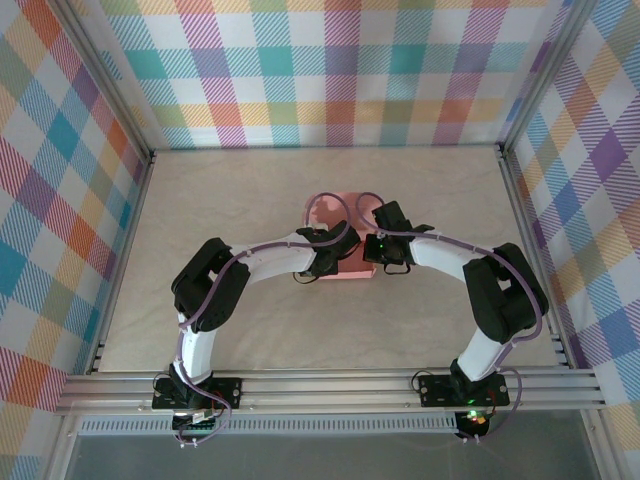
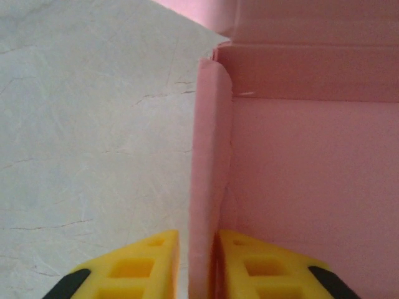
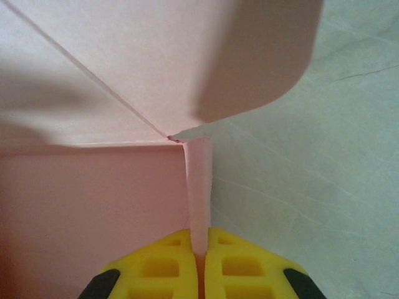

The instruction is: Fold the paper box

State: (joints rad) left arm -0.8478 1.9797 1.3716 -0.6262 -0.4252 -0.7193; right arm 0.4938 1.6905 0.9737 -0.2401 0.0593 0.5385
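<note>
Seen from above, a salmon-pink paper box (image 1: pixel 352 270) is lying open side up at the middle of a pale table (image 1: pixel 230 190), between the two arms. The left pincer (image 1: pixel 325 258) is meeting it from the left and the right pincer (image 1: pixel 385 250) from the right.

In the left wrist view, the left pincer (image 2: pixel 198 243) is standing slightly spread, its yellow fingers (image 2: pixel 146 261) straddling the box's upright left wall (image 2: pixel 209 156). A thin strip of table (image 2: pixel 93 124) is showing between the left-hand finger and the card. The other finger is sitting just beside the wall, inside the box (image 2: pixel 299 187); whether it is touching is unclear.

In the right wrist view, the right pincer (image 3: pixel 201 240) is pressing together on the thin right wall (image 3: pixel 199 187) and pinching it edge-on. The box floor (image 3: pixel 93 199) is lying to its left.

Both walls are running from near to far. A rounded lid flap (image 3: pixel 156 56) is rising at the far side, its free edge pointing far and to the right. From above this flap (image 1: pixel 325 207) is peeking out beyond the wrists.

The arms are covering most of the box from above, so its long axis is hard to judge. The near edge is cut off in both wrist views.
</note>
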